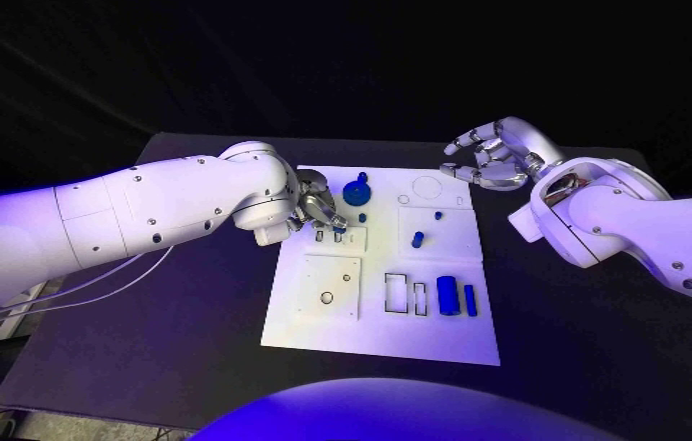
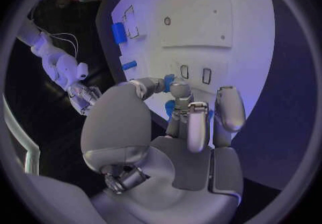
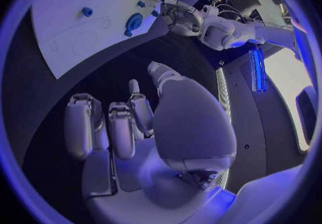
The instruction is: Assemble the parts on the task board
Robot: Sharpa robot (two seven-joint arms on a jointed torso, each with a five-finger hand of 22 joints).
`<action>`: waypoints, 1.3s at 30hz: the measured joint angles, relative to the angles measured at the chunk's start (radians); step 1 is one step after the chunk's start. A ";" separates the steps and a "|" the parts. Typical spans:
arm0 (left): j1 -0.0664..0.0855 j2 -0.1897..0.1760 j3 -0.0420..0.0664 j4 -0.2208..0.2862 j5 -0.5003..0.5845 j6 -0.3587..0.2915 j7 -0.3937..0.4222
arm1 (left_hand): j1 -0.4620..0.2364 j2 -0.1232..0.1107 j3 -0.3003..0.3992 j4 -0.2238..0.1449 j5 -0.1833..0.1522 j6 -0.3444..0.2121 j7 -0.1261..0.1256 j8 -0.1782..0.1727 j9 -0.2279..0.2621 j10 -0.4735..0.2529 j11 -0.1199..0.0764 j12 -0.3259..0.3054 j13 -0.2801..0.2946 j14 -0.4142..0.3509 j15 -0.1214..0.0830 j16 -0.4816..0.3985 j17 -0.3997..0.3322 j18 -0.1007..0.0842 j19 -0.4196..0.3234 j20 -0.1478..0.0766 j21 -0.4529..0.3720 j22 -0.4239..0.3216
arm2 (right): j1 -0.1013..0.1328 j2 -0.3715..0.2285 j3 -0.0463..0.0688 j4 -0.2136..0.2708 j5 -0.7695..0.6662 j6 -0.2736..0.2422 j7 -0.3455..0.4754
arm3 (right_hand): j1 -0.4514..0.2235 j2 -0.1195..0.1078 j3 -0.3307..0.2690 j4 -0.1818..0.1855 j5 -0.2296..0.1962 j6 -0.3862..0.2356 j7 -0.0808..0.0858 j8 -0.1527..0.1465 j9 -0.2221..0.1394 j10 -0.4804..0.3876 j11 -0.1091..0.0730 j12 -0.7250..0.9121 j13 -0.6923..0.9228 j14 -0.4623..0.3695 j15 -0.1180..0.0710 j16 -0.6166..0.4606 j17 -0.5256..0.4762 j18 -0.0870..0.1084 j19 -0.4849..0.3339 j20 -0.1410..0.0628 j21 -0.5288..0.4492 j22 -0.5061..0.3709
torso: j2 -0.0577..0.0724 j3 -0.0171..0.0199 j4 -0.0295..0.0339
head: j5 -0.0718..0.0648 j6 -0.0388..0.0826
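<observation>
The white task board lies in the middle of the black table. My left hand hovers over its far left part and pinches a small blue peg between thumb and finger. Just beside those fingers lies a round blue disc. A few more small blue pegs stand on the board. A blue cylinder and a thin blue bar lie near the right edge. My right hand hangs raised beyond the far right corner, fingers loosely bent, thumb apart, holding nothing.
Empty rectangular slots sit left of the cylinder. A square raised plate with small holes takes up the near left of the board. Round outlines mark the far right. Bare black table surrounds the board.
</observation>
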 measured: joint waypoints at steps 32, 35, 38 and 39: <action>-0.001 0.028 -0.025 -0.001 -0.134 0.022 -0.017 | -0.043 0.001 0.023 -0.040 0.027 0.007 0.000 0.012 0.008 0.015 0.000 0.030 0.023 0.000 0.000 0.000 0.000 0.000 0.014 0.000 0.004 0.000 | -0.004 0.001 0.000 -0.001 0.000 0.001 0.000 | -0.004 -0.004 0.003 0.003 0.006 0.000 0.000 0.000 0.001 0.000 0.000 0.000 0.000 0.000 0.000 0.000 0.000 0.000 0.000 0.000 0.000 0.000 | 0.003 -0.0012 -0.0012 | 0.004 -0.008; -0.001 0.028 -0.025 -0.001 -0.144 0.032 -0.020 | -0.045 0.000 0.021 -0.042 0.027 0.007 0.000 0.012 0.008 0.018 -0.004 0.030 0.024 0.000 0.000 0.000 0.000 0.000 0.014 0.000 0.004 0.000 | -0.004 0.001 0.000 -0.001 0.000 0.001 0.000 | -0.004 -0.004 0.003 0.003 0.006 0.000 0.000 0.000 0.001 0.000 0.000 0.000 0.000 0.000 0.000 0.000 0.000 0.000 0.000 0.000 0.000 0.000 | 0.003 -0.0009 -0.0012 | 0.004 -0.010; -0.001 0.028 -0.025 -0.001 -0.153 0.042 -0.023 | -0.045 0.000 0.021 -0.042 0.034 0.011 0.000 0.012 0.008 0.018 -0.004 0.030 0.024 0.000 0.000 0.000 0.000 0.000 0.014 0.000 0.004 0.000 | -0.004 0.001 0.000 -0.001 0.000 0.001 0.000 | -0.004 -0.004 0.003 0.003 0.006 0.000 0.000 0.000 0.001 0.000 0.000 0.000 0.000 0.000 0.000 0.000 0.000 0.000 0.000 0.000 0.000 0.000 | 0.002 -0.0009 -0.0012 | 0.005 -0.011; -0.001 0.028 -0.025 -0.001 -0.155 0.046 -0.024 | -0.045 0.000 0.021 -0.042 0.034 0.011 -0.001 0.012 0.009 0.018 -0.004 0.030 0.024 0.000 0.000 0.000 0.000 0.000 0.014 0.000 0.004 0.000 | -0.004 0.001 0.000 -0.001 0.000 0.001 0.000 | -0.004 -0.004 0.003 0.003 0.006 0.000 0.000 0.000 0.001 0.000 0.000 0.000 0.000 0.000 0.000 0.000 0.000 0.000 0.000 0.000 0.000 0.000 | 0.002 -0.0009 -0.0012 | 0.005 -0.012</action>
